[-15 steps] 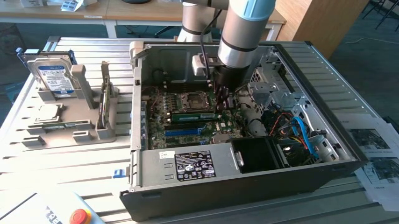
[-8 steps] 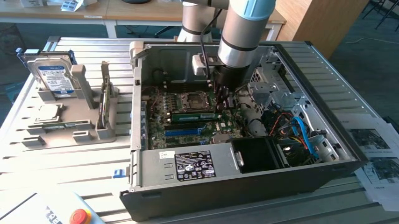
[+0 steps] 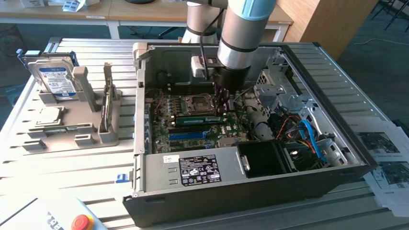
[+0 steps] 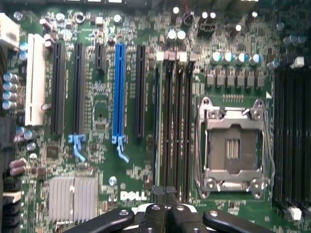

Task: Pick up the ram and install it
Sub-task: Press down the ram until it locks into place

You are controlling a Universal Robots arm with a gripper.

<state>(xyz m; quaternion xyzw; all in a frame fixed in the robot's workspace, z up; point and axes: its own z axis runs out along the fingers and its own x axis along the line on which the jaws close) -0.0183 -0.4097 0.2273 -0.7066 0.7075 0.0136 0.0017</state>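
1. Inside the open black desktop computer case (image 3: 255,191) that lies on its side on the slatted metal table (image 3: 357,86), the exterior view has the grey robot arm reaching down so that its dark gripper (image 3: 223,96) hangs just above the green motherboard (image 3: 191,136). A thin green ram stick (image 3: 198,119) sits edge-on in a slot just beside the silver processor socket (image 3: 193,104), apparently seated already, with the gripper close above it. To the exterior view's left, a grey holder rack (image 3: 70,120) keeps spare parts upright so they can be grasped from above: a boxy silver hard drive with a blue-white label (image 3: 54,79) and a tall dark expansion card (image 3: 108,103).

2. Seen by the wrist view, the gripper (image 4: 164,191) looks straight down at the board, its black fingers (image 4: 158,191) pinched together with nothing between them. They line up with the row of long black memory slots (image 4: 172,128) between the blue expansion slot (image 4: 118,92) and the processor socket (image 4: 233,145). I cannot tell from here which slot holds the ram.
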